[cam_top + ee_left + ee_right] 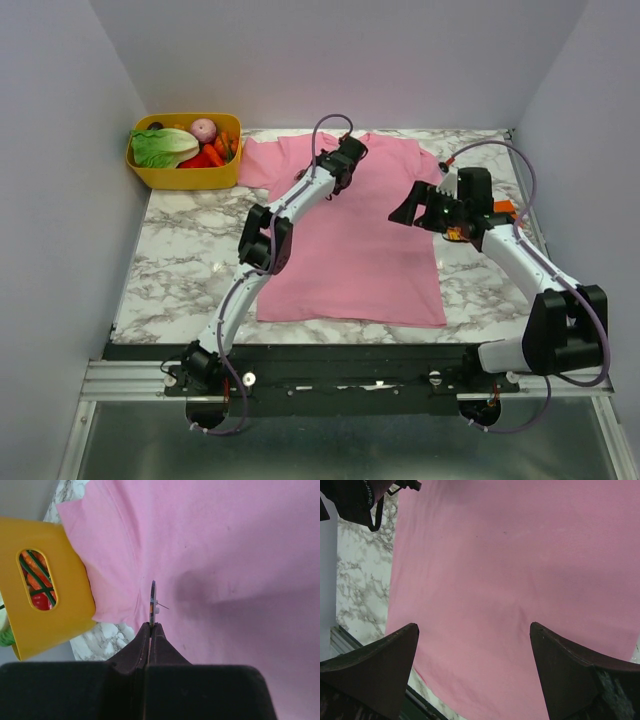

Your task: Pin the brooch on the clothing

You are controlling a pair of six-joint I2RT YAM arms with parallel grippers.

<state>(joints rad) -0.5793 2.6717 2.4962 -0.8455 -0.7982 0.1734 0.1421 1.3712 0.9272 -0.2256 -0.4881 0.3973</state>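
Left tool (150, 628), arm stretched forward, pinches brooch (153, 600) edge-on over clothing (225, 555).

Soft, even light fills the white-walled enclosure in the top view, leaving only faint shadows under the arms on the pink T-shirt (350, 260) and the marble table (180, 260). In the left wrist view a diffuse shadow darkens the cloth right of the brooch (152, 602), whose thin pin is crisp, while the left gripper (150, 629) in the near foreground blurs into black. The right gripper (475, 630) looks dark and slightly soft.
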